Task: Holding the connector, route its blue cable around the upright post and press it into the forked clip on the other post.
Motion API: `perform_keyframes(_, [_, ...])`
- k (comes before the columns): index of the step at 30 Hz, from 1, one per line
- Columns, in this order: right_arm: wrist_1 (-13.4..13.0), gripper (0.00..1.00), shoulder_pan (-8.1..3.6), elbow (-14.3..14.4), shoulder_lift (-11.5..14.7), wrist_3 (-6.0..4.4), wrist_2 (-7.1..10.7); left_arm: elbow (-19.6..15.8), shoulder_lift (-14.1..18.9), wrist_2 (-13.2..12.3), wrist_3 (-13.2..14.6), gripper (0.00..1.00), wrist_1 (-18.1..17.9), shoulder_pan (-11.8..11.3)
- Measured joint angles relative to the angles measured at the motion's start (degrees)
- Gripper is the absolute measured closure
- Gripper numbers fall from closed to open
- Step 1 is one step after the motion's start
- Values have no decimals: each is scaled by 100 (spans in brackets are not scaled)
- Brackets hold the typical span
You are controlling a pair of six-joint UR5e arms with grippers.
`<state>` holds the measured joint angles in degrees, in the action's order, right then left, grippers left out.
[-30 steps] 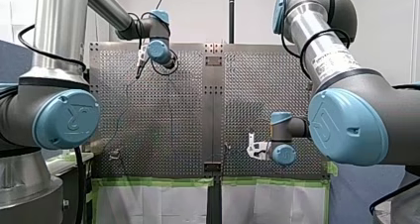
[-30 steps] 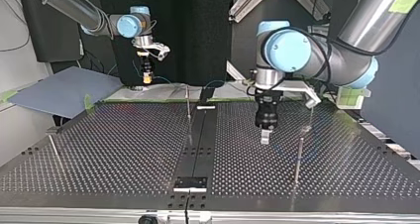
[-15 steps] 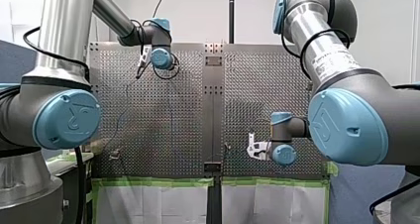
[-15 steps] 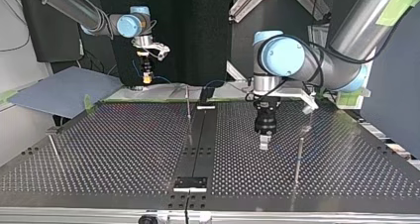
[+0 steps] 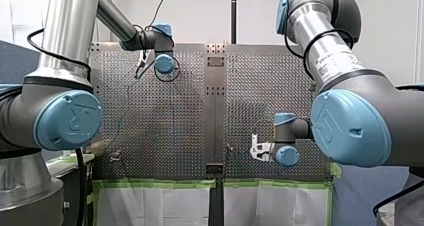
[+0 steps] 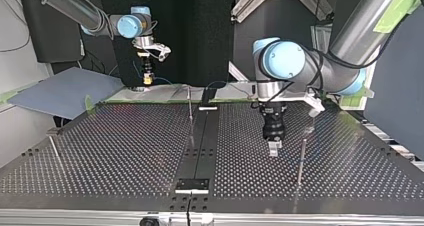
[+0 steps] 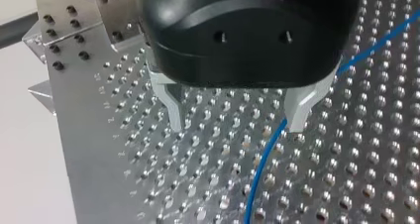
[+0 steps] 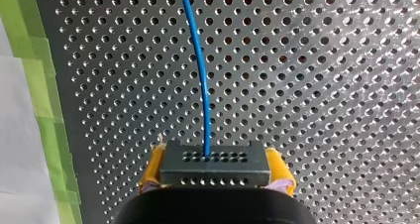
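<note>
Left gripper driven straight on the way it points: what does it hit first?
Probably the perforated table: the left gripper points down at it, fingers open, nothing between them. The blue cable passes close by one fingertip and might be brushed first; depth is unclear.

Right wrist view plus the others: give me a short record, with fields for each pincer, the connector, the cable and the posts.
right pincer: shut on connector, yellow pads at its sides
left pincer: open, holding nothing, over table
cable: blue, runs from connector ahead over the table; in the left wrist view it passes one of the fingers, ungripped
near post: upright, beside left pincer
middle post: upright, mid table
clip: too small to tell
</note>
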<state>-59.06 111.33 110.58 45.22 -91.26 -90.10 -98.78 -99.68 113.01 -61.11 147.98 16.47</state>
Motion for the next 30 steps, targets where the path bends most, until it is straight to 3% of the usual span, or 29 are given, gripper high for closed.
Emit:
perform_keyframes(9, [0,100,-9,2,-2,1,0,-82,-1,58,167,1,-414,2])
perform_keyframes(16, [-7,100,-18,3,-6,-4,0,-296,-1,280,229,1,-722,13])
perform_keyframes(22, [-9,100,-19,4,-5,-5,0,-339,-1,382,258,1,-801,18])
perform_keyframes(30, [-15,100,-19,4,-6,-7,1,-337,-108,249,285,1,-854,42])
